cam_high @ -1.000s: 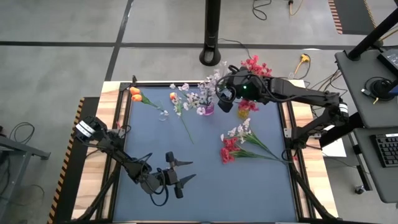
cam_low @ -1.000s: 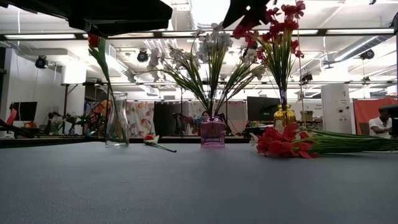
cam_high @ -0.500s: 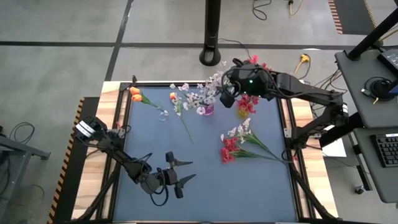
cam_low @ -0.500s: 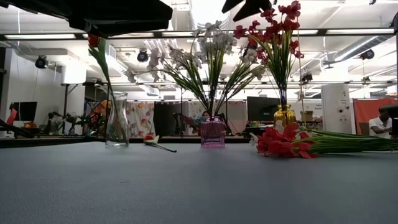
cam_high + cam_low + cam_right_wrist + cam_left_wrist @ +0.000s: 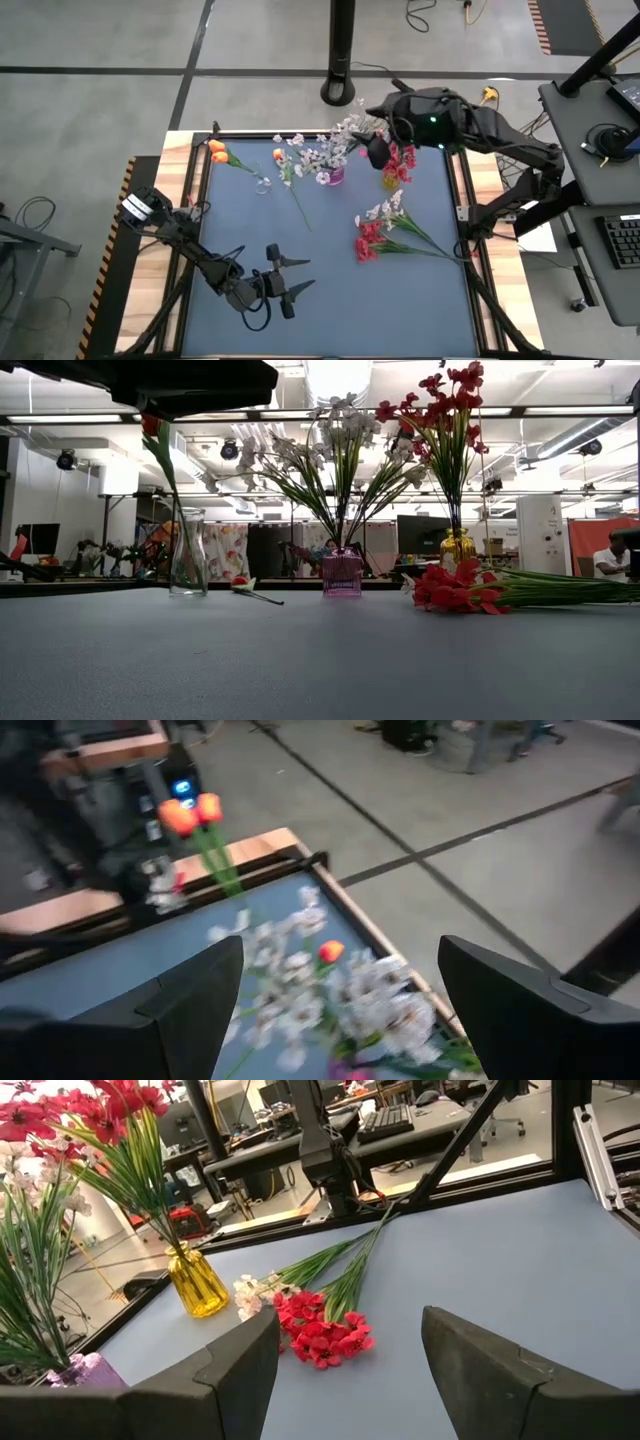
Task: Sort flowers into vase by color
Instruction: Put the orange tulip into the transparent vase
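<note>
Now that my right gripper (image 5: 374, 152) has lifted off the red flowers (image 5: 403, 163) in the yellow vase (image 5: 196, 1282), fingers wide and empty, that stem's done. Remaining red bunch (image 5: 372, 240) lies right of center; left gripper (image 5: 283, 283) idles open, lower left.

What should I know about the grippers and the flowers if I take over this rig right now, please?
Left gripper: open, empty, parked low at the near-left of the table.
Right gripper: open, empty, above the yellow vase.
Done: red flowers in the yellow vase; white sprays in the pink vase; an orange bud in the clear vase.
Left: red and white sprays lying at the right; one stem lying centre; possibly orange buds at the far-left.
</note>
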Available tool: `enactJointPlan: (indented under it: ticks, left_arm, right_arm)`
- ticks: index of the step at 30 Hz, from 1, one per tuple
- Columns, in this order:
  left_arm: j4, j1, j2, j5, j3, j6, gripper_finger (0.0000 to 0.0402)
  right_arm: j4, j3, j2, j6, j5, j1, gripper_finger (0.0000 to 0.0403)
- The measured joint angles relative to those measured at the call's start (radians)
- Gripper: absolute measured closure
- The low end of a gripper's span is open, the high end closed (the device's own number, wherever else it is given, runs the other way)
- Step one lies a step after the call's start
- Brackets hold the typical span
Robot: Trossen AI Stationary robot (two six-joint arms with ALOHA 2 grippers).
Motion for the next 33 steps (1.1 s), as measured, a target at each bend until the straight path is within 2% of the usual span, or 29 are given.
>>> enactJointPlan:
  ticks: [6, 12, 15, 17, 22, 26, 33]
  left_arm:
    - [-0.034, 0.0, 0.0, 0.0, 0.038, 0.016, 0.0174]
    - [-0.249, 0.0, -0.007, 0.0, 0.133, -0.019, 0.0174]
    - [-0.445, 0.0, -0.014, 0.019, 0.208, -0.086, 0.0174]
    - [-0.619, 0.0, -0.022, 0.081, 0.266, -0.163, 0.0174]
    - [-1.111, 0.0, -0.027, 0.224, 0.417, -0.425, 0.0174]
    - [-1.412, -0.012, -0.028, 0.287, 0.479, -0.611, 0.0174]
    - [-1.667, -0.075, -0.031, 0.425, 0.486, -0.839, 0.0174]
  right_arm:
    - [-0.153, 0.083, 0.0, 0.077, 0.0, 0.128, 0.0077]
    - [-0.299, 0.102, -0.004, 0.184, 0.0, 0.281, 0.0077]
    - [-0.382, 0.102, -0.006, 0.239, 0.003, 0.347, 0.0077]
    - [-0.425, 0.097, -0.006, 0.284, 0.014, 0.388, 0.0077]
    - [-0.528, 0.075, -0.005, 0.377, 0.027, 0.469, 0.0077]
    - [-0.582, 0.033, -0.005, 0.427, 0.027, 0.53, 0.0077]
    - [-0.604, -0.098, -0.005, 0.53, 0.025, 0.629, 0.0078]
